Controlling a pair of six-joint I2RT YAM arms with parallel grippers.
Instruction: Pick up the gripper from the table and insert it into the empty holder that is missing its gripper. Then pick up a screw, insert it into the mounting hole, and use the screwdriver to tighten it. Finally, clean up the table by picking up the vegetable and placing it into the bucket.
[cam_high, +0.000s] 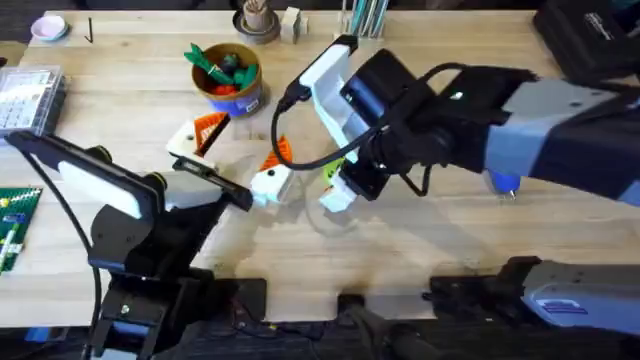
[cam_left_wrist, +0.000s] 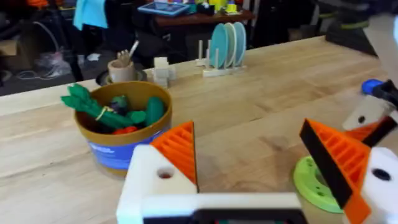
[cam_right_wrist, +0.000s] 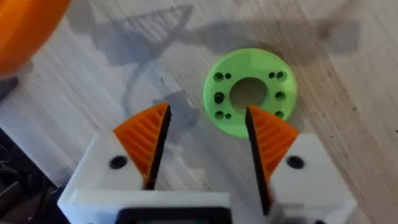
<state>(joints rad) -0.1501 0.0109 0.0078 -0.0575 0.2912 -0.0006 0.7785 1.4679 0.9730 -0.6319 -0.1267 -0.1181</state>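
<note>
My left gripper (cam_high: 240, 152) stands open low over the table (cam_high: 420, 240), its orange ribbed pads (cam_left_wrist: 177, 149) spread wide. In front of it is the yellow-orange bucket (cam_high: 228, 82) (cam_left_wrist: 121, 130) with a blue label, holding green and red toy vegetables. My right gripper (cam_high: 338, 195) (cam_right_wrist: 208, 134) is open with nothing between its fingers, just short of a lime-green disc (cam_right_wrist: 250, 92) (cam_left_wrist: 311, 183). The blue screwdriver (cam_high: 503, 183) (cam_left_wrist: 372, 86) lies partly under the right arm. The loose gripper piece, the holder, the screws and the yellow vegetable are hidden or out of view.
A clear plastic parts case (cam_high: 25, 95) and a green board (cam_high: 15, 225) sit at the left edge. At the back stand a cup of sticks (cam_high: 258, 20) and a rack of plates (cam_left_wrist: 225, 46). A blurred orange shape (cam_right_wrist: 25, 25) lies beside the right gripper.
</note>
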